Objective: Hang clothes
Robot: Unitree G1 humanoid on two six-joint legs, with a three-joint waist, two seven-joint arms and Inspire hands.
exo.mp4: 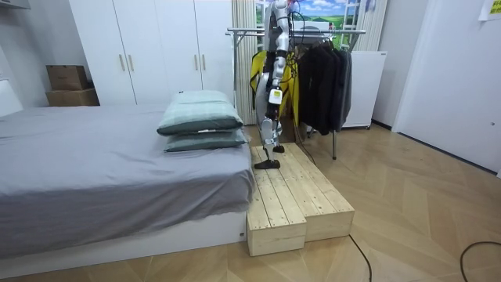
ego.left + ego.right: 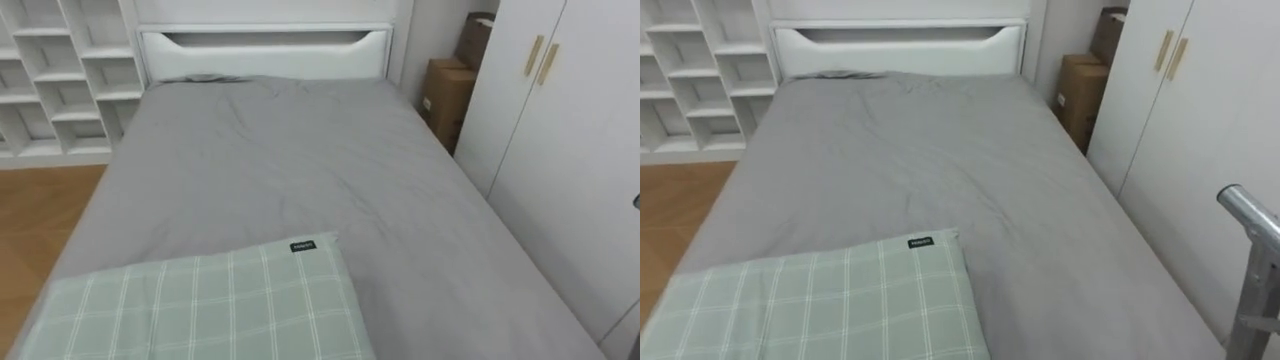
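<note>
A bed (image 2: 910, 170) covered by a creased grey sheet is seen lengthwise, with a white headboard (image 2: 900, 45) at its far end. At the near end, toward the lower left, a pale green checked pillow (image 2: 830, 305) is laid on the sheet, and a small dark label (image 2: 921, 242) is fixed at its far right corner. Wooden floor (image 2: 675, 215) and white open shelves (image 2: 700, 80) are seen left of the bed. To the right, brown cardboard boxes (image 2: 1080, 95) are stacked in the far corner beside a white wardrobe (image 2: 1200, 150) fitted with gold handles (image 2: 1170, 52). A grey metal tube (image 2: 1252, 220) is seen at the lower right edge.
</note>
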